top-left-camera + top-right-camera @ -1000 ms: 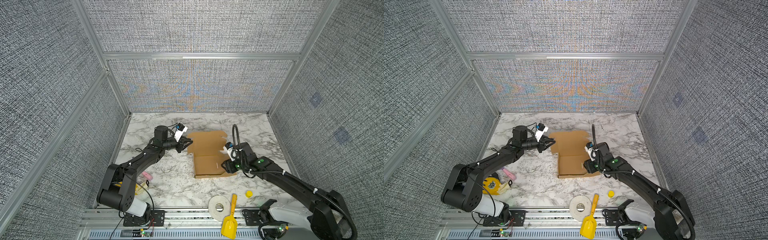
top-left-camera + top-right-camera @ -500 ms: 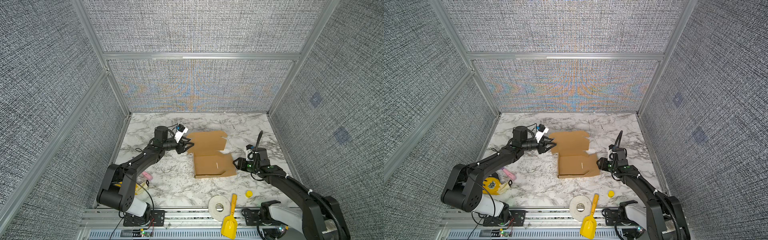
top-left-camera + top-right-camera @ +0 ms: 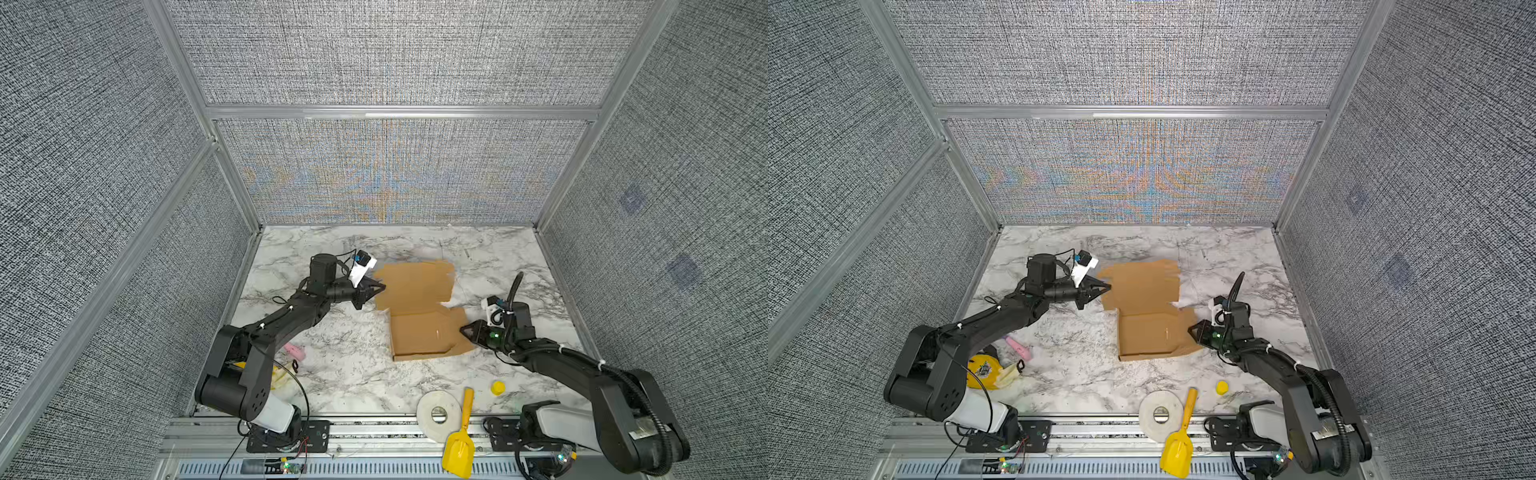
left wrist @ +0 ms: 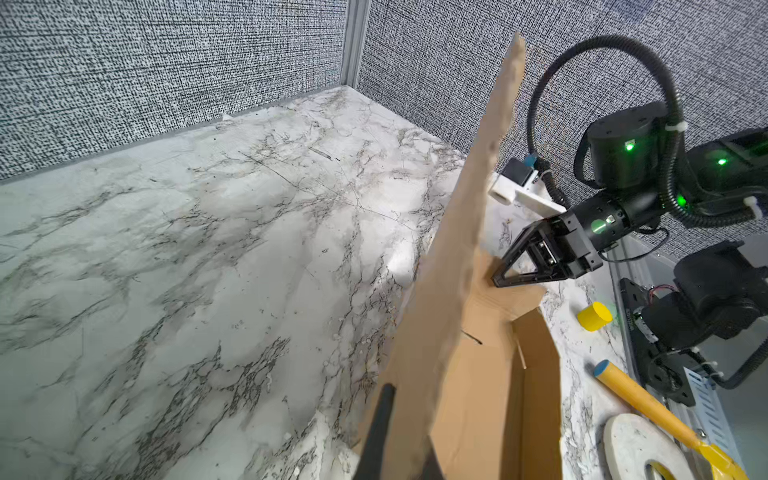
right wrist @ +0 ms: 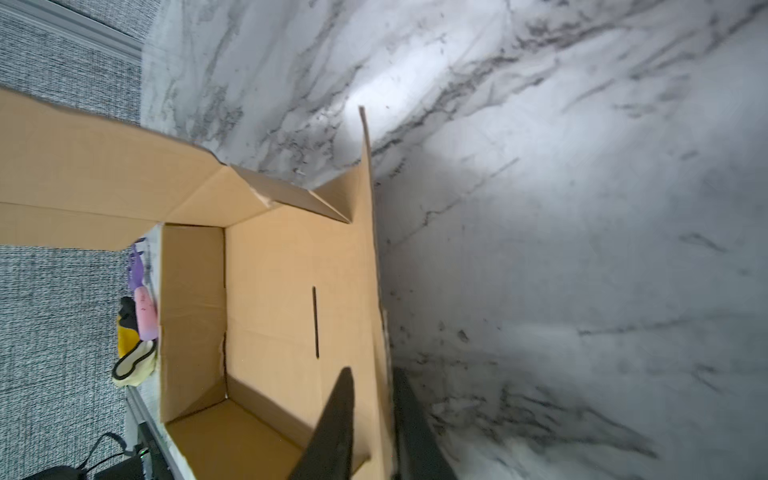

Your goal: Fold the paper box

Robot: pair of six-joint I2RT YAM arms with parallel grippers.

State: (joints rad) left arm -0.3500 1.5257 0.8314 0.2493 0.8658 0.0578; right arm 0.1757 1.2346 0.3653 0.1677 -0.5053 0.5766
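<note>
The paper box (image 3: 419,307) (image 3: 1146,307) is brown cardboard, partly folded, in the middle of the marble table, with its lid panel toward the back wall. My left gripper (image 3: 380,289) (image 3: 1106,287) is shut on the lid's left edge. In the left wrist view the cardboard (image 4: 453,266) runs edge-on out of that gripper (image 4: 409,419). My right gripper (image 3: 463,330) (image 3: 1191,328) is closing on the box's right side wall. In the right wrist view this gripper (image 5: 374,374) has one finger inside the box (image 5: 274,291) and one outside.
A white tape roll (image 3: 438,415), a yellow scoop (image 3: 459,444) and a small yellow cap (image 3: 497,387) lie near the front edge. A pink object (image 3: 295,351) and a yellow item (image 3: 984,370) lie by the left arm's base. Fabric walls enclose the table.
My right gripper drew back from over the box to its right side and began closing on the side wall. My left gripper closed on the lid's edge.
</note>
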